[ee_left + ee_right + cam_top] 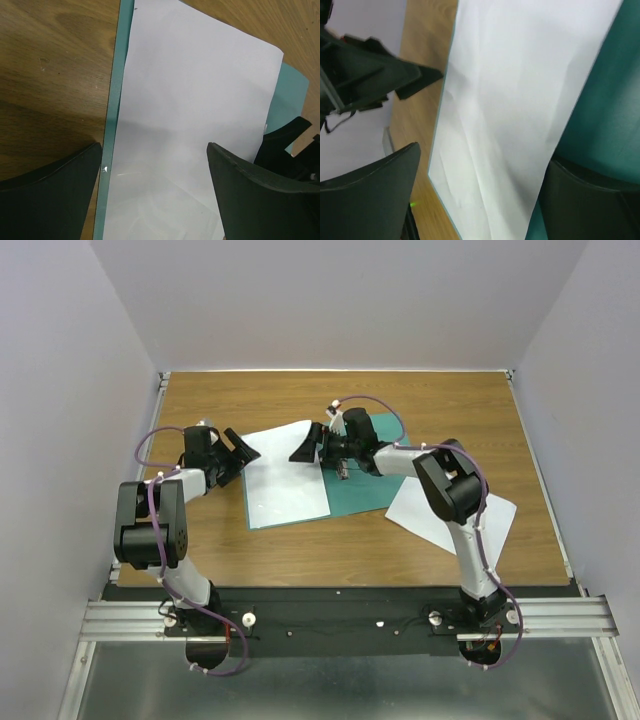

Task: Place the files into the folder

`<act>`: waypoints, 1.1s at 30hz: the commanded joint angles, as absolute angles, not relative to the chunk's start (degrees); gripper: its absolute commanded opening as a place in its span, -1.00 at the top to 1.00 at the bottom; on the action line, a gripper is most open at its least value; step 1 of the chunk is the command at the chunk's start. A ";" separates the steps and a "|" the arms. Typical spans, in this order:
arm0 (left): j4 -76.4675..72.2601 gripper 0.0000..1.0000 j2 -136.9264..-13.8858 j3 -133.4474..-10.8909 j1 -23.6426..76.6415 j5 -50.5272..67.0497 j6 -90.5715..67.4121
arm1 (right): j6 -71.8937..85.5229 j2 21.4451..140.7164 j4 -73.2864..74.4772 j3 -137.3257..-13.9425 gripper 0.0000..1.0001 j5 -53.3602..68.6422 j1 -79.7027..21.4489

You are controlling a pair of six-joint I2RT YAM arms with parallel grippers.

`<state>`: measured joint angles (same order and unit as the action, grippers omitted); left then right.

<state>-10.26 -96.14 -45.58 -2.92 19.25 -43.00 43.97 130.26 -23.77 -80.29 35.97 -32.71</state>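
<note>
1 sheet point(287, 480) on folder point(365, 492), between left pincer point(245, 452) and right pincer point(303, 444), jaws spread

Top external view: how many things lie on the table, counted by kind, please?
Teal-green folder: 1
White paper sheets: 2, one on the folder, one beside it
Total: 3

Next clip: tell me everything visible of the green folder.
The folder is thin, flat and teal-green, lying open on the wooden table. A white sheet covers its left half, leaving a narrow teal margin along the edge; the right half lies mostly bare. The open right gripper hovers over it near the spine; contact cannot be judged.
</note>
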 commanded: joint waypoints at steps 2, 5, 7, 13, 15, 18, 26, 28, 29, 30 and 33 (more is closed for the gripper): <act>-3.87 -0.93 -93.78 -45.79 -2.99 14.77 -42.45 | 38.32 125.51 -6.54 -82.87 -1.00 20.43 -33.40; -2.73 -0.93 -92.46 -46.49 -2.90 13.10 -42.36 | 36.65 123.15 -2.22 -83.58 -1.00 13.92 -33.84; -2.03 -0.92 -91.59 -47.02 -2.90 12.05 -42.36 | 35.43 121.65 -0.80 -83.50 -1.00 11.61 -33.84; 1.13 -0.93 -86.41 -48.25 -2.81 8.71 -42.10 | 32.35 114.62 2.63 -82.44 -1.00 4.22 -33.93; 1.67 -0.93 -84.12 -48.34 -2.20 8.35 -41.93 | 31.82 112.60 2.90 -82.00 -1.00 3.52 -33.93; 2.81 -0.93 -81.57 -49.65 -0.80 6.77 -41.40 | 31.20 107.86 3.25 -79.72 -1.00 0.27 -33.93; 6.06 -0.93 -86.02 -58.79 12.55 2.55 -38.58 | 34.97 89.50 3.16 -65.93 -1.00 -12.92 -32.35; 7.55 -0.93 -89.19 -63.44 15.02 1.59 -38.67 | 36.55 86.94 3.25 -61.19 -1.00 -12.66 -31.29; 7.99 -0.93 -92.52 -64.94 17.29 1.06 -38.76 | 37.08 85.79 3.25 -59.52 -1.00 -12.74 -29.90; 9.22 -0.93 -94.29 -66.52 18.27 0.97 -39.11 | 37.79 83.52 3.16 -56.63 -1.00 -13.09 -29.10; 11.85 -0.86 -100.97 -74.67 22.13 0.44 -40.16 | 40.51 80.08 3.25 -52.92 -1.00 -13.45 -25.50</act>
